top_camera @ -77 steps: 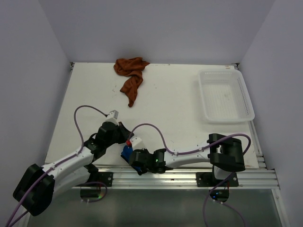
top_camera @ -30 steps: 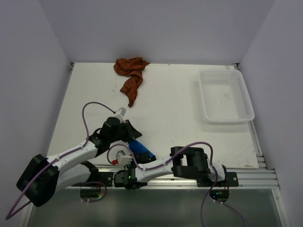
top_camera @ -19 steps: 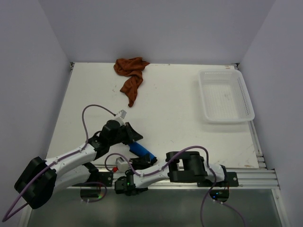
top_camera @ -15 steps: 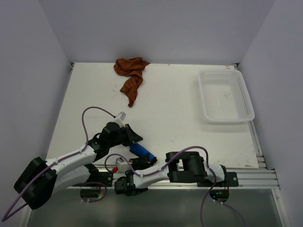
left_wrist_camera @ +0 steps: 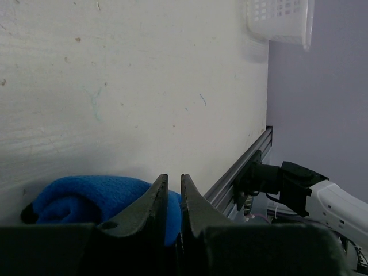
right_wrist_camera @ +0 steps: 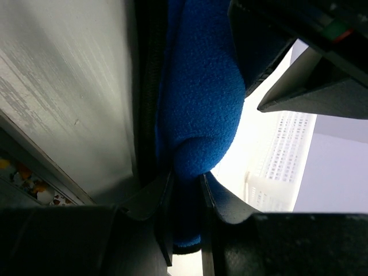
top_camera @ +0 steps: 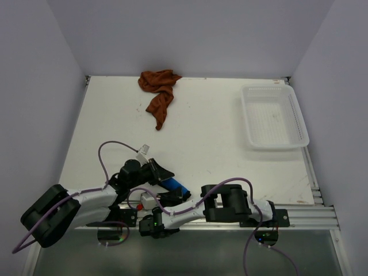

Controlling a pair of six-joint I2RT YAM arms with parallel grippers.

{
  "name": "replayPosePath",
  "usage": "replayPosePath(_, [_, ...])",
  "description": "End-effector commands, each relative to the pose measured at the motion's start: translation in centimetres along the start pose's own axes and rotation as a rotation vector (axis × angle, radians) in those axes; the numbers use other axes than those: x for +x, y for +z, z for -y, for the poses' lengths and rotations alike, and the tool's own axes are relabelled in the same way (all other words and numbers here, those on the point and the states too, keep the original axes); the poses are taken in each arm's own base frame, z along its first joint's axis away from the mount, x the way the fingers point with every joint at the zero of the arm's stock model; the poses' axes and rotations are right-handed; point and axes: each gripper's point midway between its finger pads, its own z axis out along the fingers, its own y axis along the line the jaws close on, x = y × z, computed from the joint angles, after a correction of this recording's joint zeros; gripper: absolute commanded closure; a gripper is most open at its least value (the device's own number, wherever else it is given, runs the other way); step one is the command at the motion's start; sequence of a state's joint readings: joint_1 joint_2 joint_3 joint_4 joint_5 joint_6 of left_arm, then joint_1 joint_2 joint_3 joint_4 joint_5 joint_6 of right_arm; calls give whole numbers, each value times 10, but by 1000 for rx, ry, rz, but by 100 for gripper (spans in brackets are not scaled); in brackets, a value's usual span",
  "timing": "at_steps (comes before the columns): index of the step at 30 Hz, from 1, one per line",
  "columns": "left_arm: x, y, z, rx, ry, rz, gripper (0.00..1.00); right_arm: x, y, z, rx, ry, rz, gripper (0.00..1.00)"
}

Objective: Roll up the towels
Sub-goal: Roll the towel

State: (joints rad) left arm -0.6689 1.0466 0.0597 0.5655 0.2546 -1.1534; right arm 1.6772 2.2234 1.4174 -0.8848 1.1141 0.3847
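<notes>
Near the lower left of the top view, just above the aluminium rail (top_camera: 299, 214), the blue towel (top_camera: 172, 185) lies as a tight roll on the white table (top_camera: 213, 132), between my two grippers. My left gripper (top_camera: 163, 172) sits at the roll's upper-left end; in the left wrist view its fingers (left_wrist_camera: 150, 201) stand nearly together with only a thin slit between them, and the blue towel (left_wrist_camera: 86, 198) lies behind and beside them, touching the table. Whether any cloth is pinched in that slit cannot be determined. My right gripper (top_camera: 172, 197) reaches in from the lower side of the roll; in the right wrist view its jaws are narrow and closed on a fold of the blue towel (right_wrist_camera: 198, 103), which bulges out above the fingertips (right_wrist_camera: 164, 198). At the upper centre of the top view, near the far table edge, the rust-brown towel (top_camera: 159, 95) lies crumpled and unrolled, well apart from both arms. At the upper right, the white mesh basket (top_camera: 273, 117) rests on the table.
</notes>
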Motion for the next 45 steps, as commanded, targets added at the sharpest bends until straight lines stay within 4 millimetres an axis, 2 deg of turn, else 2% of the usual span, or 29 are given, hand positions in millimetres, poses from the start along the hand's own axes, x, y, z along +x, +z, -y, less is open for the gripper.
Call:
replayPosePath(1, [3, 0, 11, 91, -8, 0, 82, 10, -1, -39, -146, 26, -47, 79])
replayPosePath(5, [4, 1, 0, 56, -4, 11, 83, 9, -4, -37, -163, 49, -42, 77])
replayPosePath(6, [6, -2, -11, 32, -5, 21, 85, 8, -5, -36, -171, 56, -39, 76])
replayPosePath(8, [8, -5, -20, 10, -12, 35, 90, 8, -7, -36, -184, 79, -32, 74])
replayPosePath(15, [11, -10, -55, -94, -10, 74, 94, 3, -14, -29, -223, 152, -13, 71])
replayPosePath(16, [15, -10, -64, -129, -15, 65, 94, 3, -16, -29, -228, 164, -14, 71])
replayPosePath(18, [19, -11, -67, -130, -22, 56, 97, 3, -17, -29, -236, 173, -15, 71])
replayPosePath(19, [24, -11, -75, -159, -31, 39, 98, 3, -18, -28, -243, 189, -14, 70])
replayPosePath(21, [27, -11, -72, -141, -42, 35, 99, 3, -18, -29, -254, 199, -17, 68])
replayPosePath(22, [33, -11, -81, -176, -48, 13, 100, 4, -19, -29, -258, 210, -17, 67])
replayPosePath(24, [35, -10, -77, -156, -60, 7, 100, 3, -21, -27, -268, 231, -15, 66])
replayPosePath(26, [44, -11, -83, -179, -71, -22, 100, 2, -24, -23, -279, 257, -11, 65])
replayPosePath(27, [42, -12, -78, -152, -83, -12, 100, 1, -25, -21, -281, 270, -8, 64])
replayPosePath(31, [42, -24, -86, -179, -118, 21, 100, 4, -28, -15, -296, 321, -4, 59])
replayPosePath(32, [42, -23, -86, -181, -120, 19, 100, 3, -29, -13, -302, 336, 0, 57])
replayPosePath(33, [43, -21, -88, -189, -116, 10, 100, 3, -30, -10, -308, 351, 2, 52])
replayPosePath(39, [44, -21, -93, -217, -111, 15, 100, 2, -35, -2, -319, 403, 14, 45])
replayPosePath(45, [45, -16, -98, -246, -105, 5, 100, -8, -48, 15, -370, 492, 56, 37])
